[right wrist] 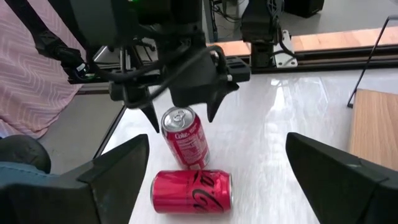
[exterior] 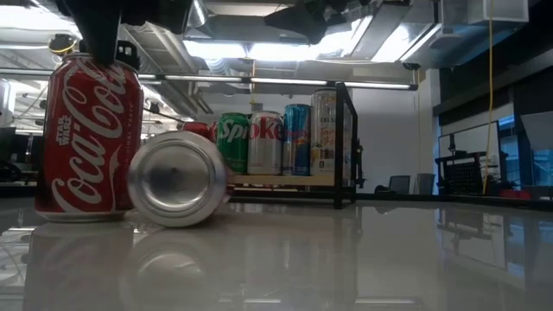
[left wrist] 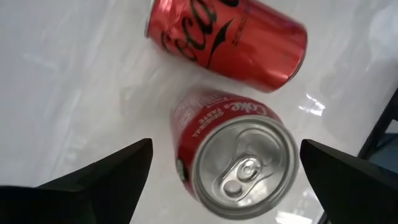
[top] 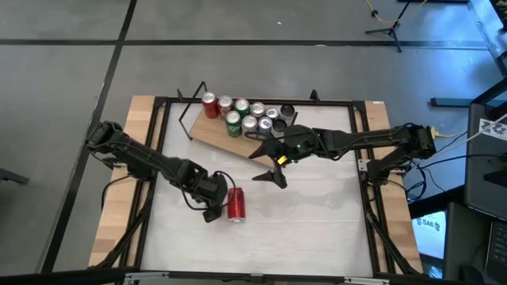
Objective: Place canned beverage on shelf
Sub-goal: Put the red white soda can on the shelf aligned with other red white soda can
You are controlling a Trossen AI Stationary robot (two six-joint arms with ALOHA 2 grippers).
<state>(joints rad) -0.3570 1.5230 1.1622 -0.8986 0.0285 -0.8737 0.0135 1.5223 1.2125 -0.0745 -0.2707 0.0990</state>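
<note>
The left gripper (top: 218, 207) is held with its fingers apart directly over an upright red can (right wrist: 184, 145), beside a fallen can (top: 236, 203). It should be lowered squarely until both fingers straddle the upright can before closing. The right gripper (top: 269, 176), also spread, waits near the shelf (top: 214, 133), where about ten other cans (top: 247, 115) stand.

In the low view the lying can (exterior: 177, 179) hides part of the shelf (exterior: 285, 180) and of a red can behind it. The upright can (exterior: 89, 138) is partly covered by the left pincer's fingers (exterior: 97, 34). Far can labels in the high view are too small to read.
</note>
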